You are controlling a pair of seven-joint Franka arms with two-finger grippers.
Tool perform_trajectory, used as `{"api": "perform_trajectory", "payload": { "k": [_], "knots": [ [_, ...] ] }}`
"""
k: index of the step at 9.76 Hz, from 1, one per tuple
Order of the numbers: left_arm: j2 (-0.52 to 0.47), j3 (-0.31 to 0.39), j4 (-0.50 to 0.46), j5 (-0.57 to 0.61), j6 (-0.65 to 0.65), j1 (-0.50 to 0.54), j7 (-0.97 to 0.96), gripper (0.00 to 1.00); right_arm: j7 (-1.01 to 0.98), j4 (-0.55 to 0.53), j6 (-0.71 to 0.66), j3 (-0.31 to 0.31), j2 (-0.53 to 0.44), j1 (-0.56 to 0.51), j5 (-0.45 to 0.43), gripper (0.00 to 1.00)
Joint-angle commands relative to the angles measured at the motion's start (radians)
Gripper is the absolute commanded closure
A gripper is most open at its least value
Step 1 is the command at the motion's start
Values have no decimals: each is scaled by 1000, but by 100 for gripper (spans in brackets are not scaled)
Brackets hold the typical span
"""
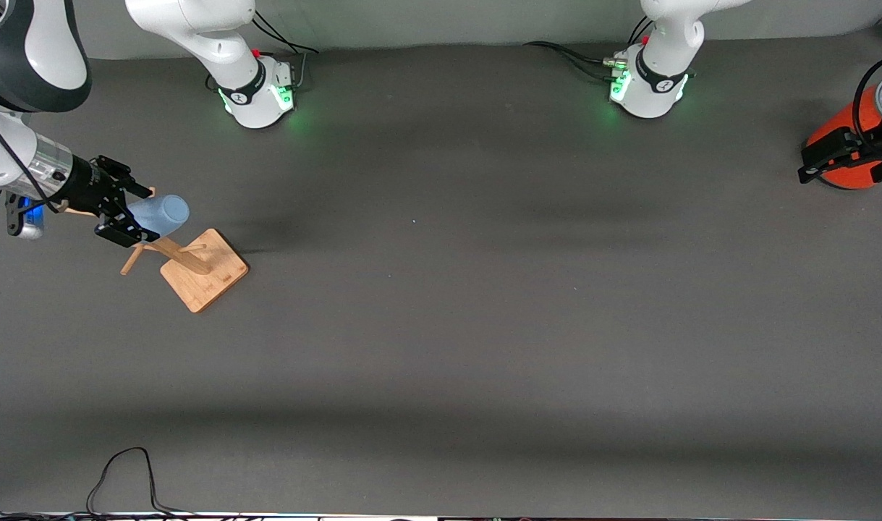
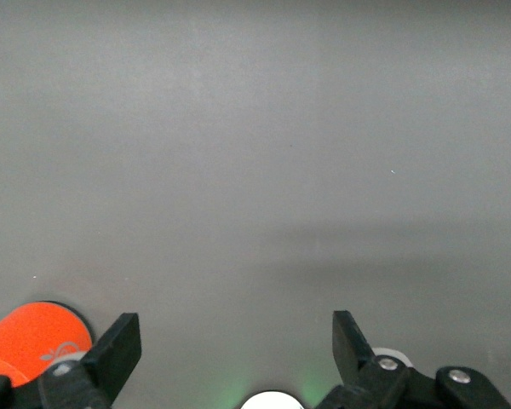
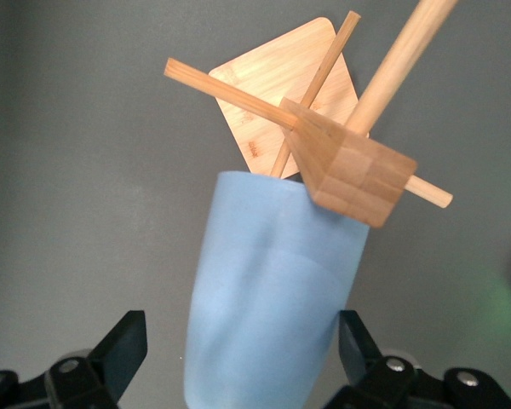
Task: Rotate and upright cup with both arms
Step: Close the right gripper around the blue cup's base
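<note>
The light-blue cup [image 1: 167,212] sits tilted on the pegs of a wooden rack [image 1: 204,270], up off the table at the right arm's end. My right gripper [image 1: 138,215] is open and straddles the cup. In the right wrist view the cup [image 3: 268,290] fills most of the space between the fingers [image 3: 123,349], with a clear gap on one side and the other finger close beside its wall. My left gripper [image 1: 810,161] waits open over the table at the left arm's end, with nothing between its fingers [image 2: 119,345].
A large orange cylinder [image 1: 849,155] stands next to the left gripper and shows at the edge of the left wrist view as the orange cylinder [image 2: 30,336]. The rack's pegs [image 3: 230,94] stick out around the cup. A black cable [image 1: 122,470] lies near the front edge.
</note>
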Motion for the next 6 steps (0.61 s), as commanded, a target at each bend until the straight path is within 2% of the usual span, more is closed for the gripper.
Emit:
{"api": "perform_trajectory", "payload": {
  "k": [1,5,6],
  "knots": [
    [-16,0,-2,13,-14,-5,-3,0,20,-28,42,-4,12,8,13,0],
    [-15,0,-2,13,-15,-5,-2,0,20,-53,45,-9,7,7,13,0],
    [-15,1,-2,13,-15,-5,-2,0,22,-52,45,-9,7,8,13,10]
  ]
}}
